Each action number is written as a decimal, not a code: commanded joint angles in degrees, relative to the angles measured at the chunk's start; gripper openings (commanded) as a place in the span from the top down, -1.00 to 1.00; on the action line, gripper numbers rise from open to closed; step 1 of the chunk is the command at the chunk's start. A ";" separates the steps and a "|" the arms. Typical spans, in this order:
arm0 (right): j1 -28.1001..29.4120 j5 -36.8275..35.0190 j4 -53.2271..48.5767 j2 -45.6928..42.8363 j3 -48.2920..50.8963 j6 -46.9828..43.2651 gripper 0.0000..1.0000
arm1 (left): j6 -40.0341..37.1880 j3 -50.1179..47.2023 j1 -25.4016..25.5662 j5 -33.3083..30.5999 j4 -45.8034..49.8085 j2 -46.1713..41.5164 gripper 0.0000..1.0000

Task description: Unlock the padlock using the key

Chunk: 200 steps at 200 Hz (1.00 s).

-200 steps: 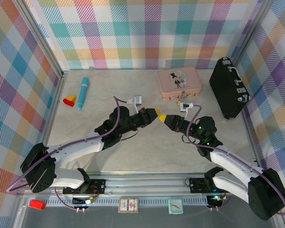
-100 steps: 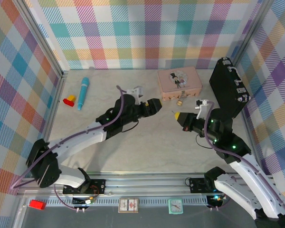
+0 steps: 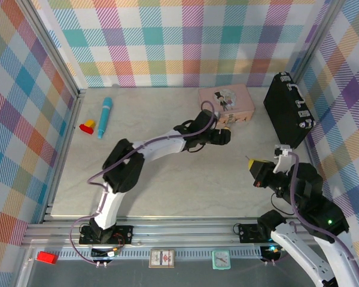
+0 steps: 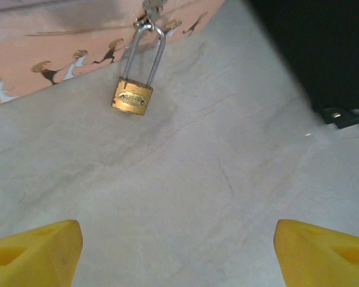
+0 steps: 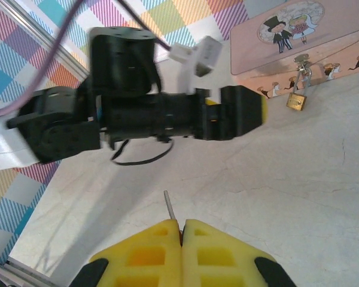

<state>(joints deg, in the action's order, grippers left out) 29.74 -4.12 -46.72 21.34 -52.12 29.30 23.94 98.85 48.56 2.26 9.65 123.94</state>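
Padlock: shut, hanging on the tin clasp.
Left gripper: spread, near tin.
Right gripper: pinching key, farther from tin; insertion pending.

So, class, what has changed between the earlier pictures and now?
The left gripper opened and reached toward the padlock on the pink tin. The right gripper, shut on the key, drew back to the near right. Tin, black case and blue tube stayed put.

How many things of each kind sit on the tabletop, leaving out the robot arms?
Pink tin: 1
Black case: 1
Blue tube: 1
Brass padlock: 1
Blocks: 2, yellow block and red block
Total: 6
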 commanded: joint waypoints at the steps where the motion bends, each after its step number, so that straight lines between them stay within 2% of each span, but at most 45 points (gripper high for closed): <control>1: 0.06 -0.76 -2.32 -2.18 0.54 0.18 1.00 | -6.39 7.99 0.39 -2.83 3.49 5.38 -0.66; 53: 0.06 0.53 -2.51 -5.16 2.88 1.91 1.00 | -8.52 26.14 0.40 -8.90 5.80 21.14 -0.58; 93: 0.06 2.09 -1.56 -6.18 5.39 3.35 1.00 | -5.30 44.94 -0.20 -11.48 16.08 32.05 -0.51; 128: 0.01 2.80 -1.09 -6.40 6.55 3.62 1.00 | -1.42 45.91 -1.17 -13.08 13.90 34.29 -0.47; 173: 0.01 3.59 -0.74 -6.81 7.90 4.27 1.00 | 2.16 50.06 -2.12 -7.90 10.93 38.24 -0.34; 200: 0.03 3.86 -0.40 -7.23 8.77 4.81 1.00 | 3.79 50.47 -2.19 -7.80 8.60 39.44 -0.20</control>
<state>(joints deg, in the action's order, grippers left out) 29.74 -1.26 -48.53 15.14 -44.31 32.82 25.39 147.52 46.72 -6.90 20.82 160.86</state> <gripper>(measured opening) 0.064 0.627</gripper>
